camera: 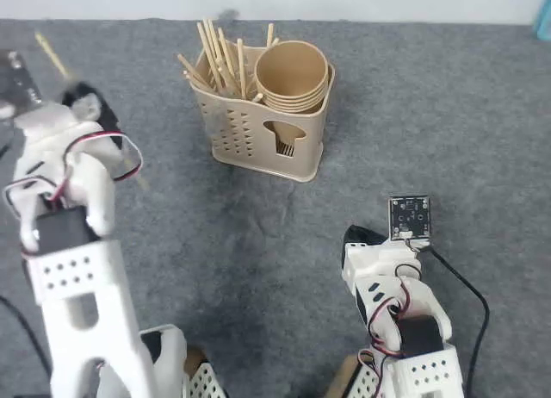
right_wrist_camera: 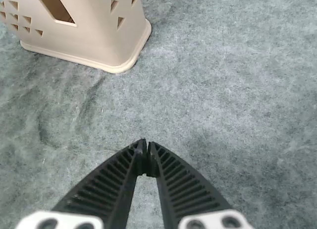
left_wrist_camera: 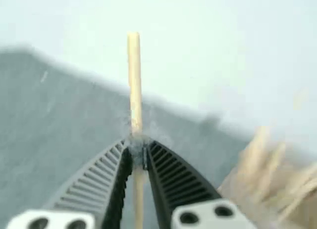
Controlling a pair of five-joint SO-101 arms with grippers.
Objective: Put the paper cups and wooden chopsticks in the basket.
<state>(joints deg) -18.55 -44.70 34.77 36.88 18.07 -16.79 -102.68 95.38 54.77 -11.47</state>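
Note:
A beige perforated basket (camera: 258,131) stands at the back middle of the grey mat, with a stack of paper cups (camera: 291,75) in its right half and several wooden chopsticks (camera: 217,58) upright in its left half. My left gripper (left_wrist_camera: 138,142) is raised at the far left and is shut on one wooden chopstick (left_wrist_camera: 134,80), whose tip (camera: 50,53) points up and away; the basket's chopsticks (left_wrist_camera: 270,164) blur beside it. My right gripper (right_wrist_camera: 146,148) is shut and empty, low over the mat in front of the basket (right_wrist_camera: 94,30).
The right arm's base (camera: 405,329) sits at the front right, the left arm's tall white body (camera: 77,269) at the front left. Grey mat (camera: 258,260) lies bare between them and the basket.

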